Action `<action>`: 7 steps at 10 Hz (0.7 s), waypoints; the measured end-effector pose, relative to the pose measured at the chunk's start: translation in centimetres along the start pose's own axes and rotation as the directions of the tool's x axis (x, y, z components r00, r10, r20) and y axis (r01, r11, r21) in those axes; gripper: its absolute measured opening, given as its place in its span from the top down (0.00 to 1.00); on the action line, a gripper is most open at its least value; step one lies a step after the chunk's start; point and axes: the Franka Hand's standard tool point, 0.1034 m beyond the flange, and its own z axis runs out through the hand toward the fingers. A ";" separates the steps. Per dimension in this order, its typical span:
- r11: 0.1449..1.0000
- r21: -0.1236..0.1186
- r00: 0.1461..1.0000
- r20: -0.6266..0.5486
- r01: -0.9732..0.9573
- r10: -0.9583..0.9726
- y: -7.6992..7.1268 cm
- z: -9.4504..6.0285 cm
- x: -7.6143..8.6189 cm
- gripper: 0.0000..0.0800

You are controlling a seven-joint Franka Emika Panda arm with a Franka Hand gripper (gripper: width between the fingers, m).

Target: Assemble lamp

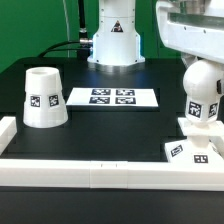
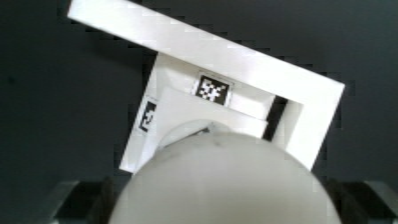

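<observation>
Nearest, the base (image 1: 190,150) is lying flat, and the bulb (image 1: 201,98) is standing neck-down on it, probably being seated into its socket. The gripper (image 1: 198,62) is clamping the bulb's rounded top from above to steady it. Farther off, the shade (image 1: 43,97) is sitting well apart beside the marker board (image 1: 112,97).

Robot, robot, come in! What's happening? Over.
Gripper astride bulb, grip unclear. Bulb upright on base. Shade stands apart, nothing blocking.

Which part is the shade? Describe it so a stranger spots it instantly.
On the black table, find the flat marker board. To the exterior view's left of it stands the shade: a tapered white cup, unlike the rounded bulb.
</observation>
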 end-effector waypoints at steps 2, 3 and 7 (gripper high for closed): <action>1.000 0.002 1.000 0.000 -0.020 0.020 -0.1 0.0 -0.2 0.28; 0.998 -0.004 0.998 0.001 0.056 -0.056 0.0 0.0 -0.1 0.16; 0.961 -0.009 0.961 0.010 0.277 -0.277 0.1 -0.1 0.2 0.13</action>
